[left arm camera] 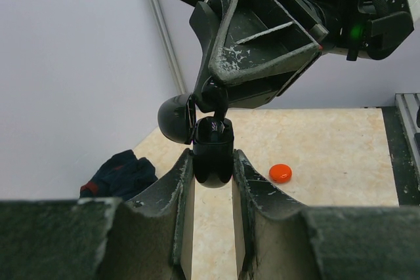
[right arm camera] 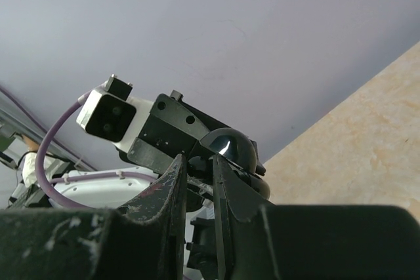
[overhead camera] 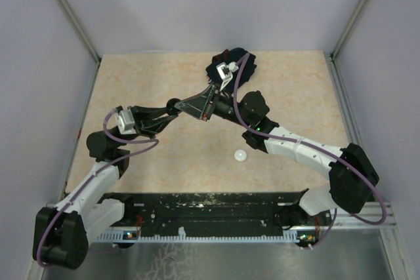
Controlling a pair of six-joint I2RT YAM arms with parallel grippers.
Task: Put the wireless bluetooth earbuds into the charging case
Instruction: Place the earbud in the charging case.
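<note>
Left gripper (left arm camera: 212, 157): jaws a narrow way apart, clamped on both flanks of the charging case; it holds the case up off the worktop, mouth upward, so the other arm can work on it
Charging case (left arm camera: 213, 162): black, rounded, upright between the left jaws; lid (left arm camera: 176, 119) hinged open to the side, leaving the mouth clear
Right gripper (left arm camera: 211, 100): comes in roughly level from the right, jaws drawn together to almost nothing, tips right at the case mouth
Earbud (left arm camera: 215, 127): small dark piece with a pale mark, sitting in the case mouth directly under the right tips; whether the tips grip it or only press on it cannot be told
Other earbuds: none made out in these views
Step, as judged: seating one bud into its socket, held in mid-air over the middle of the worktop (overhead camera: 164, 83)
Risk, as judged: a tilted bud may jam or pop out when released
Orange-red puck (left arm camera: 280, 173): on the worktop, well apart
White puck (overhead camera: 241, 156): near the right arm
Dark cloth (left arm camera: 121, 174): bunched at the far edge
</note>
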